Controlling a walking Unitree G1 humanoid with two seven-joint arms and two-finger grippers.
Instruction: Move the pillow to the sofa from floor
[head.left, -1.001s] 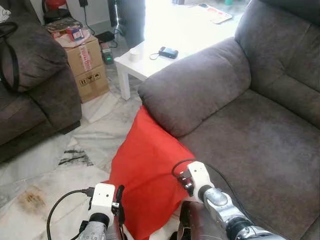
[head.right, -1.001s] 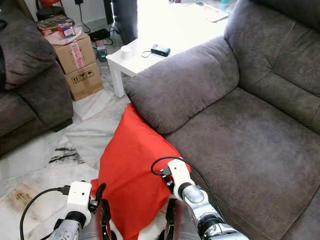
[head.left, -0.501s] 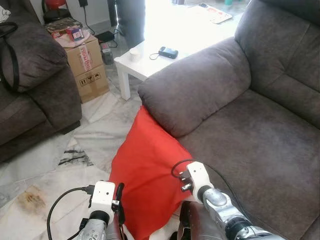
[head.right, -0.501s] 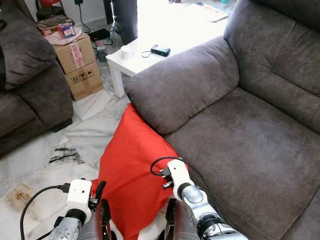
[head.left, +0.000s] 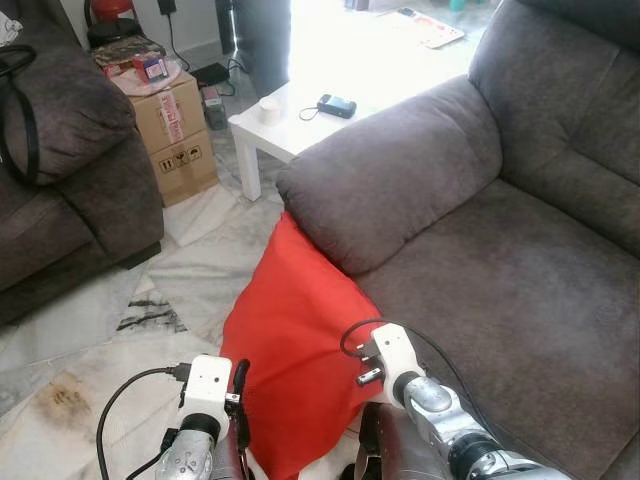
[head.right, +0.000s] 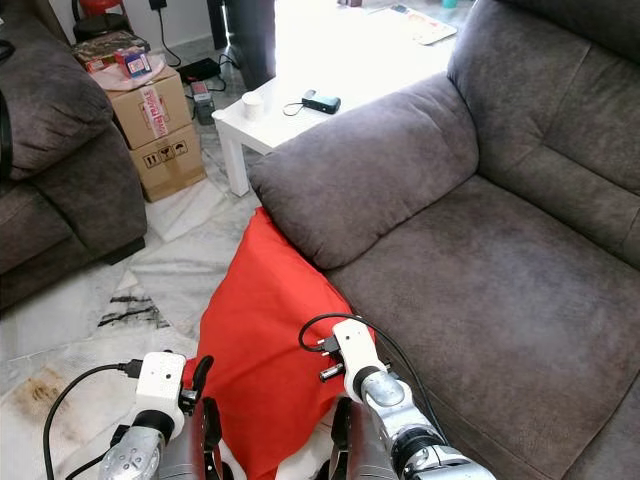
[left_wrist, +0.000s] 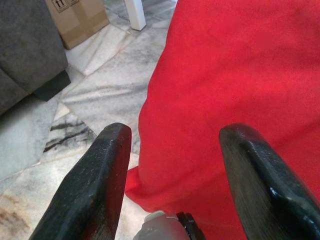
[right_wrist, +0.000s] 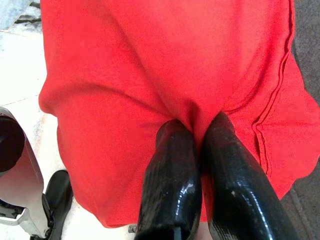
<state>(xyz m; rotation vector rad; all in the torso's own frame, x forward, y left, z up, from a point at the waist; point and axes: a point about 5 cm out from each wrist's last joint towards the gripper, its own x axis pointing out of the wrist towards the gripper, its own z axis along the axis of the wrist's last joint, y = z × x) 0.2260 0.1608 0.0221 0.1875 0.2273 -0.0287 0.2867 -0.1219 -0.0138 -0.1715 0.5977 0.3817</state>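
The setting is a living room with a pale marble floor (head.left: 190, 265) showing dark veining and a brownish stain. A grey sofa (head.left: 500, 260) occupies the right side, its padded armrest (head.left: 390, 180) pointing toward a white desk (head.left: 300, 110) that carries a small dark device (head.left: 337, 104) and a white cup (head.left: 268, 109). A second grey sofa (head.left: 60, 170) stands at the left, with two stacked cardboard boxes (head.left: 175, 125) beside it.

The red pillow (head.left: 295, 340) stands on the floor, leaning against the front of the right-hand sofa directly below the armrest (its upper corner touches the armrest underside).

The right pincer (right_wrist: 196, 137) is closed tightly on a fold of the pillow fabric near its seamed edge, the two black fingers (right_wrist: 172, 170) pressed nearly together with red cloth pinched between them. The right arm (head.left: 430, 410) reaches in from the sofa side.

The left pincer (left_wrist: 172, 142) is spread wide, holding nothing. One finger (left_wrist: 97, 175) is over the floor and the other over the pillow, with the pillow's left edge lying between them.
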